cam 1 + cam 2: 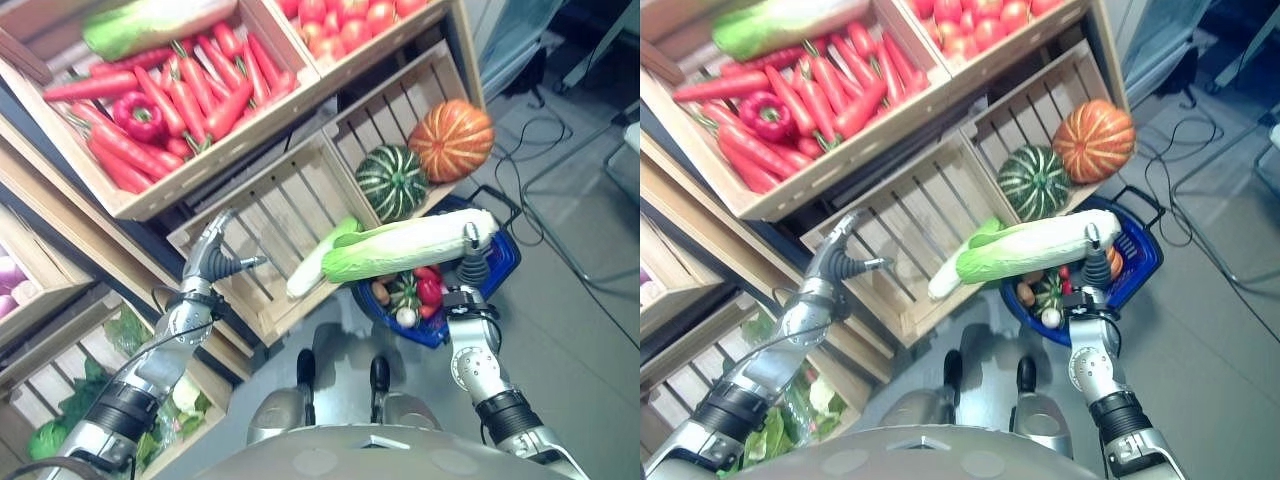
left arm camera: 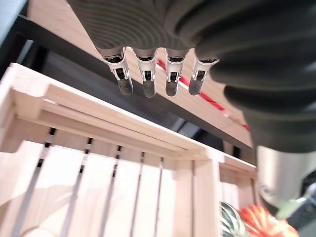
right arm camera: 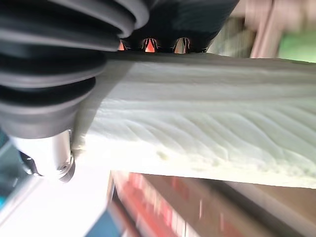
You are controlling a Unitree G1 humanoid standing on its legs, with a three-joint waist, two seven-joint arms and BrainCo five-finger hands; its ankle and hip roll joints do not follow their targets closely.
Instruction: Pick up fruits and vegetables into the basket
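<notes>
The right hand (image 1: 472, 262) holds a cabbage (image 1: 410, 245) tight over the blue basket (image 1: 500, 262). The left hand (image 1: 215, 262) hangs loose by a crate (image 1: 270, 235).

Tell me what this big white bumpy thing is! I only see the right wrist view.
Observer: It's a long cabbage, white at one end and leafy green at the other, held in the right hand.
Operator: Is it in the basket yet?
Observer: No. It's held level above the blue basket, which stands on the floor and already has small vegetables in it.
Operator: What's the other hand doing?
Observer: The left hand holds nothing; its fingers are straight, in front of a wooden crate with one cabbage in it.
</notes>
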